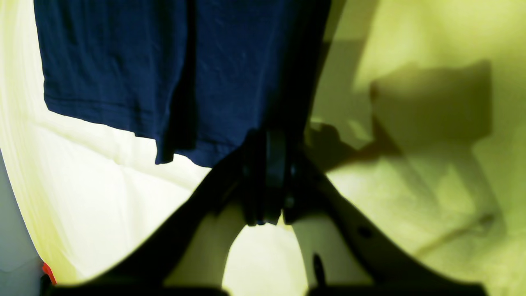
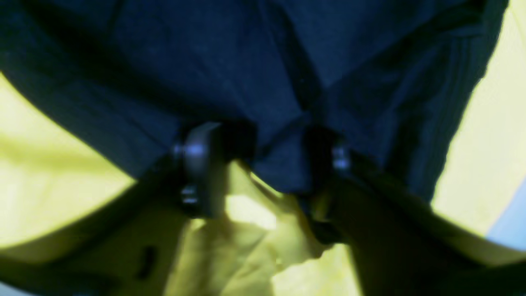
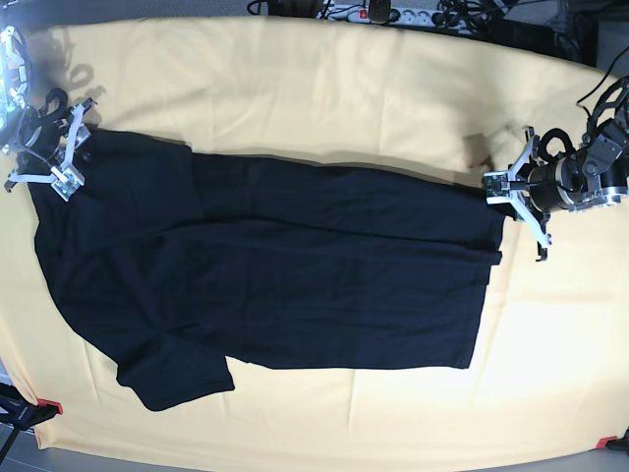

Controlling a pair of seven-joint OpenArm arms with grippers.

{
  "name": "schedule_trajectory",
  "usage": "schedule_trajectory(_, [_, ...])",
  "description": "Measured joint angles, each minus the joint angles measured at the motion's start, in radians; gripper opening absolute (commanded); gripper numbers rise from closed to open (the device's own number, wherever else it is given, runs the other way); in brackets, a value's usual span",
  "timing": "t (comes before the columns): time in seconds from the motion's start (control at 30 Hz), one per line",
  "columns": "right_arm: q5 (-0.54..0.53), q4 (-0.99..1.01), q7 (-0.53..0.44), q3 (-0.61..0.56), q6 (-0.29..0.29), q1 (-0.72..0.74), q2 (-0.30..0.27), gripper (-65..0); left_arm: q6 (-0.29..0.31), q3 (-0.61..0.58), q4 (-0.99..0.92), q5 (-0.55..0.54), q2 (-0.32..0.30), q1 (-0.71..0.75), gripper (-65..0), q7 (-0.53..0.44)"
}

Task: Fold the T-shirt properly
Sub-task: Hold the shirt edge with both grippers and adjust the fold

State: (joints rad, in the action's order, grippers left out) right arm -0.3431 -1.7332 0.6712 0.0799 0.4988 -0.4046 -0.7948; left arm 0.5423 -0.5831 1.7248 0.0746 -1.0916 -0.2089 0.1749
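The T-shirt (image 3: 275,265) lies spread on the yellow cloth (image 3: 324,88) covering the table, long axis running side to side in the base view. One long edge is already turned in, and a sleeve (image 3: 177,379) juts out at the near left.

Left gripper (image 1: 269,176): the wrist view shows its jaws pressed together on the shirt's hem corner, fabric running up and away from them. In the base view this arm sits at the shirt's right end, at the far corner.

Right gripper (image 2: 263,164): jaws spread, with a tuck of dark fabric lying between them. No firm pinch is evident, and the view is blurred. In the base view it sits at the far left corner, by the shoulder.

Judgement: the step in hand is securing both far corners for a lengthwise fold.

Recommendations:
- Close the right jaws fully on the cloth of the shirt; the yellow cloth lies well below, clear of them.
- Lift both ends together, evenly, keeping the edge taut between the arms.
- Carry it across low, so that the layers do not bunch.
- Attend to the stray sleeve before the final folds.
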Motion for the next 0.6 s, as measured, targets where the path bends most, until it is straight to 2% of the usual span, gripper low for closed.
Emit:
schedule_trajectory(0.07, [0.003,0.0,0.002,-0.002,0.003,0.0,0.002,-60.6,0.0,0.0,0.0,0.0,0.0,0.0,-65.0,0.0])
schedule_trajectory(0.1, [0.003,0.002,0.001,-0.002,0.002,0.0,0.003,-65.0,0.0,0.0,0.0,0.0,0.0,0.0,-65.0,0.0])
schedule_trajectory(0.23, [0.004,0.002,0.002,-0.002,0.0,0.0,0.003,-65.0,0.0,0.0,0.0,0.0,0.0,0.0,-65.0,0.0])
schedule_trajectory(0.43, [0.039,-0.031,0.066,-0.007,-0.076,0.039,0.011,-65.0,-0.008,0.0,0.002,-0.008,-0.003,-0.026,-65.0,-0.004])
schedule_trajectory(0.6, [0.048,-0.055,0.069,-0.007,-0.068,0.053,0.008,-65.0,-0.011,0.0,0.003,-0.007,-0.004,-0.052,-65.0,-0.01])
